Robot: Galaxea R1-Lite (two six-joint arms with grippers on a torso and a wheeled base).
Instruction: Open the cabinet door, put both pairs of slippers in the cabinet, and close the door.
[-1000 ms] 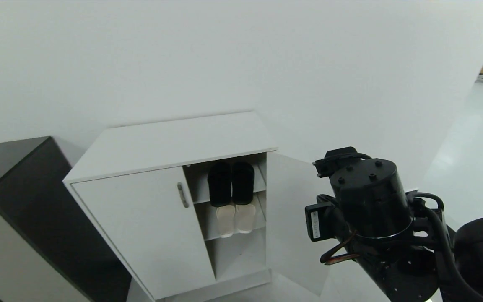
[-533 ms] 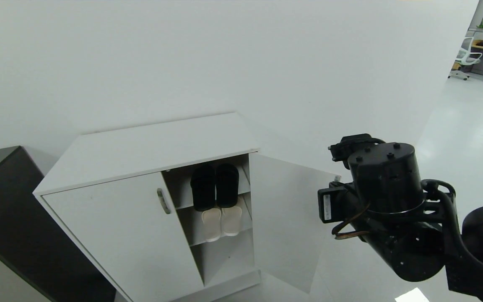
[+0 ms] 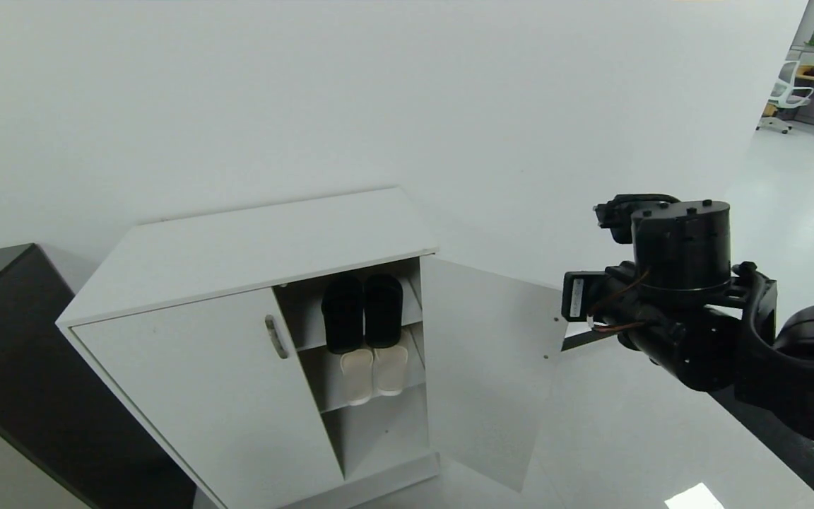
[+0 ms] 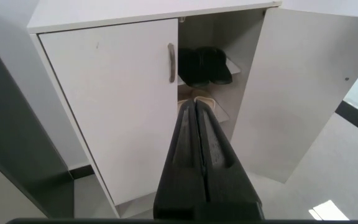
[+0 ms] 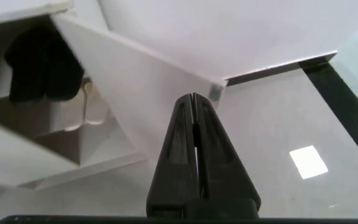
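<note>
A white wall (image 3: 308, 92) backs the white cabinet (image 3: 266, 240). The left claw (image 4: 194, 106), pinched shut and empty, faces it. Inside, black slippers (image 3: 363, 311) sit above cream slippers (image 3: 373, 367), both pairs stowed. The right door (image 3: 485, 367) stands open; the right claw (image 5: 194, 99), shut and empty, sits by its edge, probably to push.

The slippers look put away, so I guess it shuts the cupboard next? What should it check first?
1. Black slide slippers on the top shelf: ok.
2. White slide slippers on the middle shelf: ok.
3. Both pairs tucked behind the door line: cannot tell.
4. Right-hand white cabinet door closed: not ok, it stands wide open.
5. Right arm's jaws shut, empty, near that door's outer edge: ok.
6. Left arm's jaws out of the door's swing: cannot tell.
</note>
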